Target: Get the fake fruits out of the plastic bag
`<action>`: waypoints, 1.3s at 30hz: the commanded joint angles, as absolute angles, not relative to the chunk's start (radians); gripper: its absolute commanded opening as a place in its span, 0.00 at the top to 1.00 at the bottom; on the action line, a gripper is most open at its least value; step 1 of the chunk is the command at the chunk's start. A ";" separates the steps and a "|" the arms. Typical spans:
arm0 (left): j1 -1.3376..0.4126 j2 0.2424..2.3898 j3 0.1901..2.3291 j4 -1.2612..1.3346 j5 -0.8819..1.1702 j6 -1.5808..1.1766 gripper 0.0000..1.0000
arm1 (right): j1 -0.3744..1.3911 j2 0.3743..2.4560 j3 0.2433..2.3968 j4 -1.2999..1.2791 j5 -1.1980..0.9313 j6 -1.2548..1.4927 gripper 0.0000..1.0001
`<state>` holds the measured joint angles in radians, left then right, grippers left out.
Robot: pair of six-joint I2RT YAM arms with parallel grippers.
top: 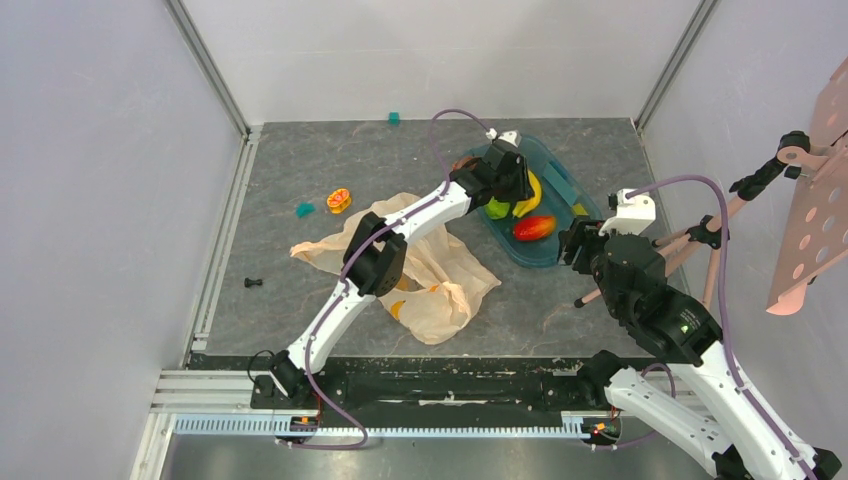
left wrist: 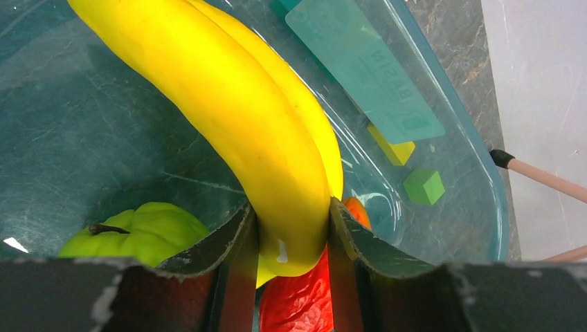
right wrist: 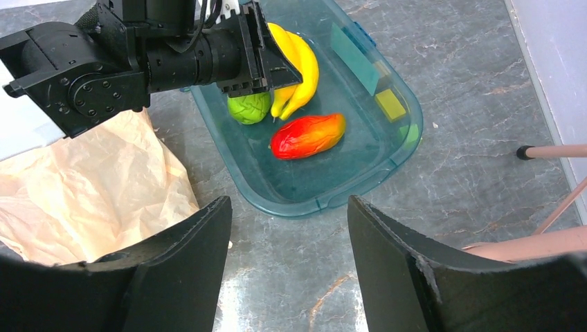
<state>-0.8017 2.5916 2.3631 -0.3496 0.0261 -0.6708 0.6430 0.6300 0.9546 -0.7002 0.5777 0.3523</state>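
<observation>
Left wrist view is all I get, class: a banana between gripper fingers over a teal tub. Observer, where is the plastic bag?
Observer: The plastic bag lies crumpled on the table, outside the tub, on its left.
Operator: Is the right gripper busy?
Observer: No; the right gripper is open and empty, above the table near the tub.
Operator: That red thing below the banana?
Observer: A red-orange oval fruit, lying in the tub.

pale lilac walls (top: 100,150) around a grey marbled tabletop (top: 330,150)
</observation>
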 commanded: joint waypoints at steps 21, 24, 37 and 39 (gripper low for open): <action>-0.776 2.278 2.293 -0.377 0.112 -0.592 0.29 | 0.641 0.612 0.922 -0.634 0.463 0.282 0.23; -0.763 2.133 2.203 -0.385 0.097 -0.589 0.27 | 0.641 0.590 0.874 -0.547 0.290 0.224 0.19; -0.702 1.337 1.349 -0.346 -0.020 -0.614 0.22 | 0.641 0.840 0.643 -0.355 0.066 0.385 0.15; -0.701 1.238 1.245 -0.371 -0.047 -0.619 0.21 | 0.641 0.847 0.602 -0.275 0.023 0.452 0.13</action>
<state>-0.7006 1.3708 1.4322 -0.3237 0.0242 -0.6361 0.6434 0.8425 0.6472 -0.4267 0.0853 0.3122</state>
